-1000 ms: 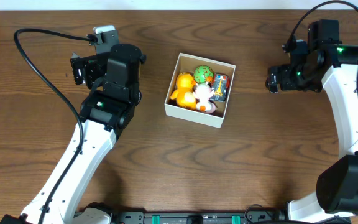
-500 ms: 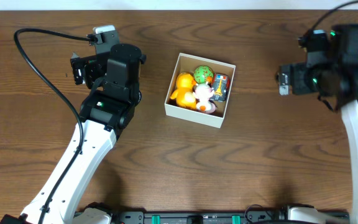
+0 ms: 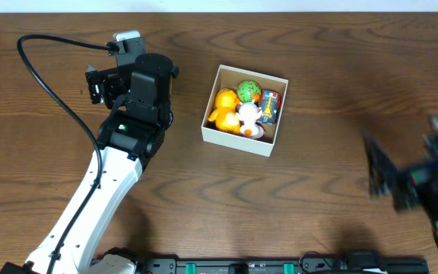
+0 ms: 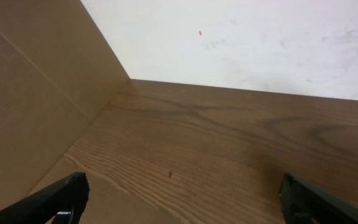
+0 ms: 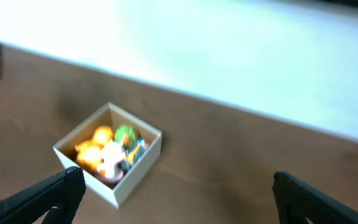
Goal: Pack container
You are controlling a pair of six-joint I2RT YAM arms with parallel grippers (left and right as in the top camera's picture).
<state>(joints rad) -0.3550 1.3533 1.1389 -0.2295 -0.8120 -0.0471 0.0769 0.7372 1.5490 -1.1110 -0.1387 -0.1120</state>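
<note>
The container [image 3: 234, 140], a white-walled square box, sits at the table's middle. It holds a yellow duck [image 3: 223, 106], a green ball [image 3: 248, 91], a white toy [image 3: 249, 116] and a small can [image 3: 269, 105]. My left gripper [image 4: 179, 200] is open over bare wood at the back left, facing the wall, with nothing between its fingers. My right gripper [image 5: 179, 194] is open and empty, well to the right of the container [image 5: 143, 163], which shows blurred in the right wrist view. In the overhead view the right gripper [image 3: 390, 181] is a motion-blurred shape at the front right.
A brown cardboard panel [image 4: 30, 106] stands along the left side of the left wrist view, meeting the white back wall [image 4: 260, 43]. A black cable [image 3: 48, 80] loops out to the left of the left arm [image 3: 131, 133] and over it.
The right arm has swung from the back right of the table towards the front right and is now blurred. The left arm and the container have not moved.
</note>
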